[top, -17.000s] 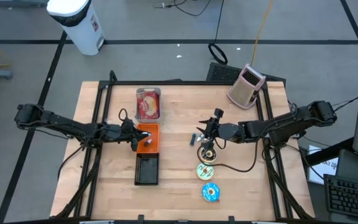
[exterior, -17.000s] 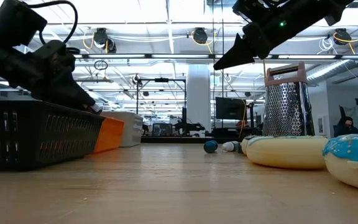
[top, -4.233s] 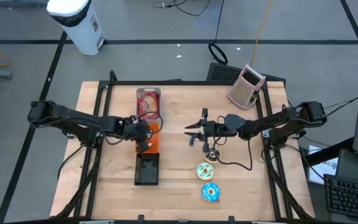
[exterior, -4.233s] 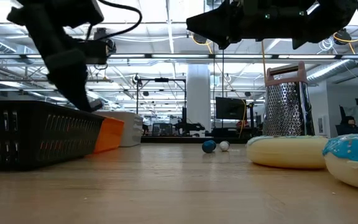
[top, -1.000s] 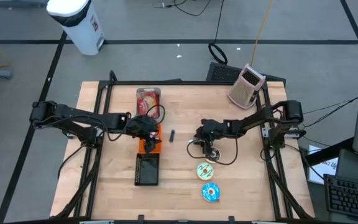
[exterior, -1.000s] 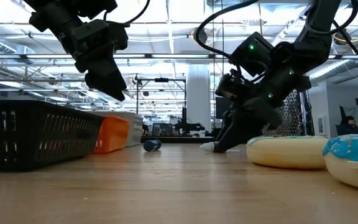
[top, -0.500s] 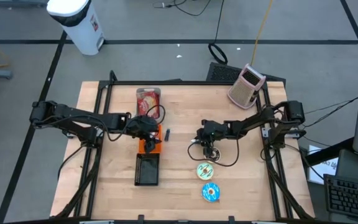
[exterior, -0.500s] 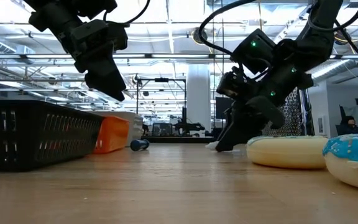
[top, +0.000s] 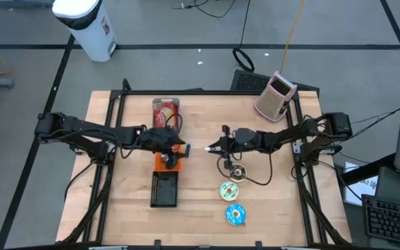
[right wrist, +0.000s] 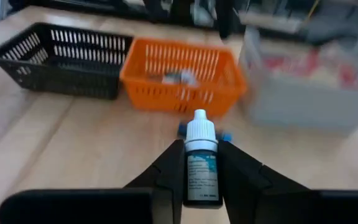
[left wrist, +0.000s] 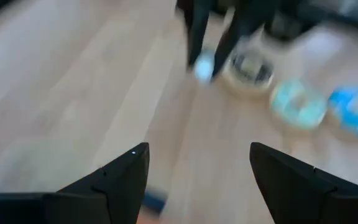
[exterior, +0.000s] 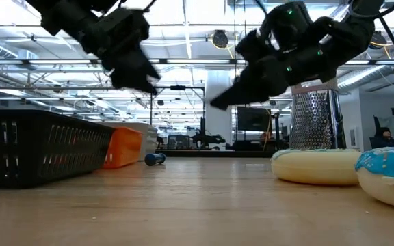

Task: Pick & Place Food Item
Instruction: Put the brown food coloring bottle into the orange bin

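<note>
Wood table (top: 200, 201), R gripper (right wrist: 194, 163) raised w/ dropper bottle (right wrist: 201, 165), tilted slightly down

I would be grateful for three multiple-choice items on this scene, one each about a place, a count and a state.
1. Where is the orange basket?
A. between the black basket and the clear tub
B. beside the grater
C. off the table

2. How many doughnuts lie on the table?
A. one
B. three
C. five

3. What is the right gripper doing?
A. holding a small dropper bottle
B. hanging empty
C. holding a doughnut

Key: 1 A, the high view shows the three containers in a row; 2 B, three rings lie in a line there; 3 A, the right wrist view shows its fingers clamping the bottle.
</note>
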Controlling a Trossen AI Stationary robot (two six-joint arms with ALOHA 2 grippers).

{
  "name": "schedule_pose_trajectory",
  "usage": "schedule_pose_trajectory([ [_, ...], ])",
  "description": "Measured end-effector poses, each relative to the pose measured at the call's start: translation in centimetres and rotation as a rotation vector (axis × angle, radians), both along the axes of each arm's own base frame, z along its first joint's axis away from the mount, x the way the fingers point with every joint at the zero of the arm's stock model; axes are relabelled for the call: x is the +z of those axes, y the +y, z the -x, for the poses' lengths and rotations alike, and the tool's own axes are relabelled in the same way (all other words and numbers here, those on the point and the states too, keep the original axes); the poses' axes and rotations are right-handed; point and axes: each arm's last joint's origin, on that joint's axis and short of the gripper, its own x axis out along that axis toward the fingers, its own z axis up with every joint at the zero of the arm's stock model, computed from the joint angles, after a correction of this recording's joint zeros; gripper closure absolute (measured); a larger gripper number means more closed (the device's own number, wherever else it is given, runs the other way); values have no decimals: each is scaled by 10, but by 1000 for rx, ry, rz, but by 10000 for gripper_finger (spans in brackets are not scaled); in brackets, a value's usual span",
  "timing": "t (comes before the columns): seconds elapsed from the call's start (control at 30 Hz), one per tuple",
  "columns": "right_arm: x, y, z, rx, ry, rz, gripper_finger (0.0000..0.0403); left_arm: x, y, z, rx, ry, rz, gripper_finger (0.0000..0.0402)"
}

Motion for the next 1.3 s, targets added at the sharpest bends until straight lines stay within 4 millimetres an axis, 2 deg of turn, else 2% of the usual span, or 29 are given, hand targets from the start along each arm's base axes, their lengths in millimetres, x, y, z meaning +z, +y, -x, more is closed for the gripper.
schedule_pose_trajectory([
  [0.2, 16, 14, -8, -61, -85, 337, 325, 8, 1, -21, 75, -230, 141, 121],
  [0.37, 28, 23, -15, -117, -94, 492, 329, 4, 1, -33, 89, -322, 189, 121],
  [0.6, 41, 35, -21, -121, -126, 579, 331, -9, 5, -45, 170, -369, 214, 121],
  [0.97, 42, 37, -22, -111, -132, 592, 332, -7, 11, -49, 198, -431, 219, 123],
  [1.1, 42, 37, -22, -114, -133, 593, 327, -7, 14, -49, 189, -431, 264, 152],
  [1.3, 42, 37, -22, -114, -131, 593, 331, -7, 14, -49, 168, -428, 274, 235],
])
